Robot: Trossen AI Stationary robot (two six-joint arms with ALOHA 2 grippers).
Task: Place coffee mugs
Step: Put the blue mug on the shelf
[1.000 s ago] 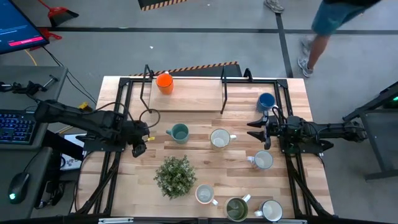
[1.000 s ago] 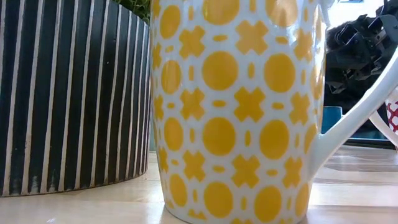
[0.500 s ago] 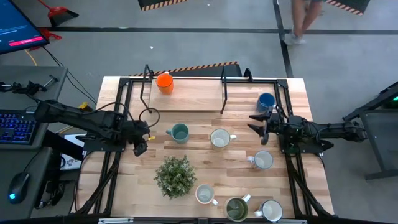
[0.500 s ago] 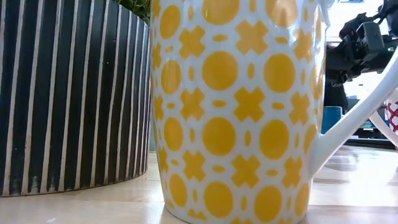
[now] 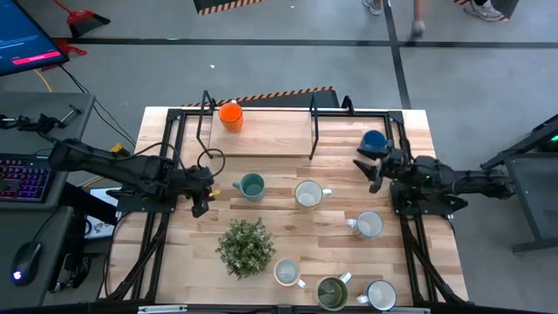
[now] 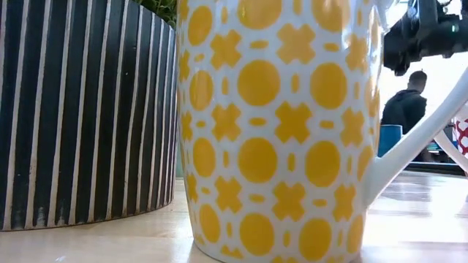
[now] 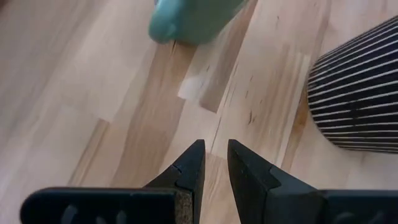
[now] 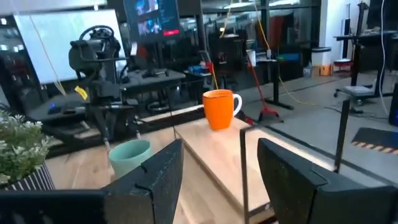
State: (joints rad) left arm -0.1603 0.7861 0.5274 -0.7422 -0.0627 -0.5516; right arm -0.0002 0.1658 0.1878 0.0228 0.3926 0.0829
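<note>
Eight mugs show in the high view. The orange mug (image 5: 230,115) stands on a raised wooden shelf (image 5: 270,135) at the back, and the blue mug (image 5: 373,141) at the far right. The teal mug (image 5: 251,186) and a white mug (image 5: 307,194) stand mid-table. Another white mug (image 5: 370,224) is farther right. A yellow-patterned white mug (image 5: 288,272), the olive-green mug (image 5: 332,292) and one more white mug (image 5: 381,295) stand near the front edge. My right gripper (image 5: 370,166) hovers open and level just in front of the blue mug. My left gripper (image 5: 200,201) points down left of the teal mug, with a narrow gap and nothing in it.
A potted plant (image 5: 246,247) in a striped pot (image 6: 80,109) stands in front of the teal mug. Black metal frame rails (image 5: 174,157) run along both table sides and around the shelf. A person (image 6: 409,109) stands in the room beyond the table.
My right gripper has risen and gone a little toward the far edge, closer to the blue mug, staying open. A person behind the table has walked to the edge of the high view.
</note>
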